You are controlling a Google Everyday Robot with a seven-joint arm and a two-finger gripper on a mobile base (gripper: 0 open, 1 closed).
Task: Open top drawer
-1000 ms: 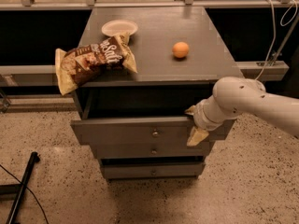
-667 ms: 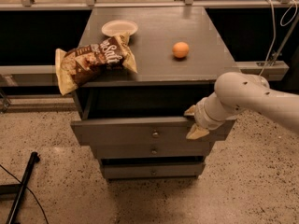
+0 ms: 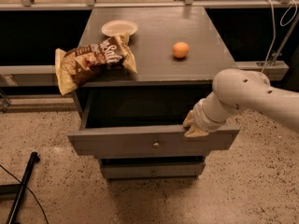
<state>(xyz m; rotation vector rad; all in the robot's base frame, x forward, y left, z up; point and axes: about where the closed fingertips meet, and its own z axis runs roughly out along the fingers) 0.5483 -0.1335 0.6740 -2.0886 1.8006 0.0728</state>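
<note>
While the grey cabinet stands on a speckled floor, its flat tabletop carries three items. A white robot arm enters from the right edge and slopes down and left toward the cabinet's front.

The top drawer sits directly under the tabletop and stands open, its front well forward of the cabinet's face, with a dark interior showing behind it. A narrower lower drawer shows beneath it, set further back.

A brown and tan chip bag lies on the left part of the tabletop, its lower end hanging over the left front corner. A pale round plate rests behind the bag, near the back left, and the bag's upper corner reaches its near rim.

The claw rests on the top edge of the open drawer's front, right of centre. It is partly closed, clamped on that edge.

An orange sits alone on the right half of the tabletop, well apart from the bag. A small round knob marks the centre of the top drawer's front, left of the claw.
</note>
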